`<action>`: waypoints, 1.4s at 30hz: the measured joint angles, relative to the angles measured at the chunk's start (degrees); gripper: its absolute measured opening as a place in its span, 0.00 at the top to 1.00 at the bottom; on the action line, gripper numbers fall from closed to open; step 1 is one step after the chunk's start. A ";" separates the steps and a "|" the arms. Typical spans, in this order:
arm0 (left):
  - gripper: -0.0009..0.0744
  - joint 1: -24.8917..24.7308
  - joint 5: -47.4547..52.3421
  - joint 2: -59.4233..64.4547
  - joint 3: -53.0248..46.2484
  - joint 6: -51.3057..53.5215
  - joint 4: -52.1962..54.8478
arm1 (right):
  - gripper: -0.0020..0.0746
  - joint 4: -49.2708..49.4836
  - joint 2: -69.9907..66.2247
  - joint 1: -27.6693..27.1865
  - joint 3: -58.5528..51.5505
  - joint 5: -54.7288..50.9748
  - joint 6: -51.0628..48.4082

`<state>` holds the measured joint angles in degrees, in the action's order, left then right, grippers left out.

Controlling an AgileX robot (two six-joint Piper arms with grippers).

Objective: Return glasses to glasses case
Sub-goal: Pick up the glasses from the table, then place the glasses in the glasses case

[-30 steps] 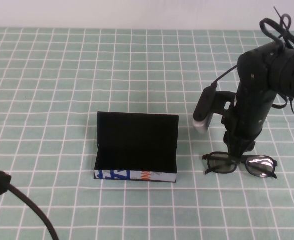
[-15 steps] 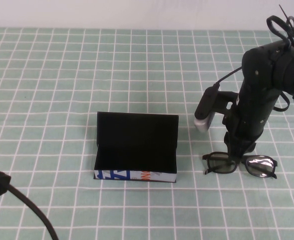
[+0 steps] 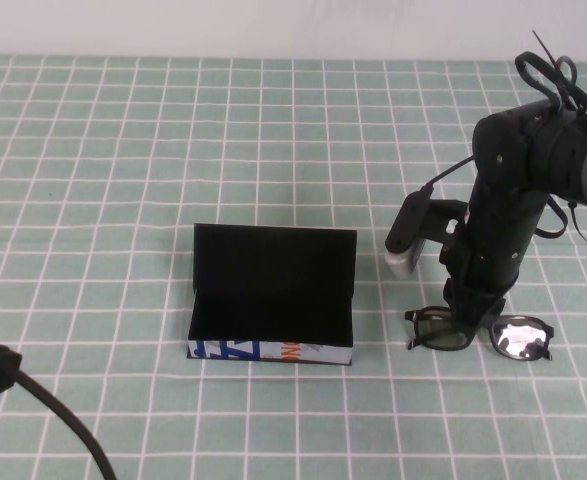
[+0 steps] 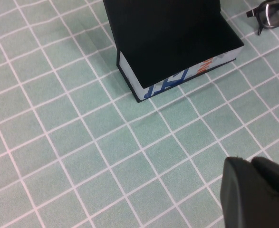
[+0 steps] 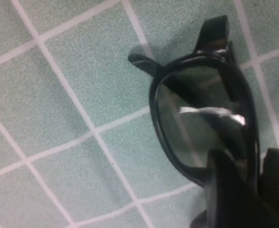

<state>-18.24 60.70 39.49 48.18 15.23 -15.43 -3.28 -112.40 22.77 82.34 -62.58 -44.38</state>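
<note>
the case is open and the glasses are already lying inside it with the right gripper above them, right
Not quite. The high view shows the glasses on the tablecloth, beside the open glasses case, not inside. The right gripper is right at them.

The black right gripper [image 3: 476, 318] now sits lower over the bridge of the black thick-framed plastic glasses [image 3: 479, 335], its fingers [image 5: 229, 183] closing in on the frame. The arm above it has leaned slightly inward, toward the robot's left. The glasses' right lens has shifted a little nearer the robot and now glints brighter.
</note>
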 joint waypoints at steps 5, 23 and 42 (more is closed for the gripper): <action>0.99 0.00 0.00 0.00 0.00 0.00 0.00 | 0.82 0.08 0.00 0.00 0.00 -0.13 0.00; 0.99 0.00 0.00 0.00 0.00 0.00 0.00 | 0.97 5.94 1.91 0.00 3.57 -6.50 -2.64; 0.99 0.00 0.58 0.04 0.00 0.00 1.82 | 0.97 11.34 5.39 8.79 13.91 -7.68 -2.76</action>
<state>-18.24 61.28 39.53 48.18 15.23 -13.60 8.06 -107.02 31.55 96.25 -70.26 -47.14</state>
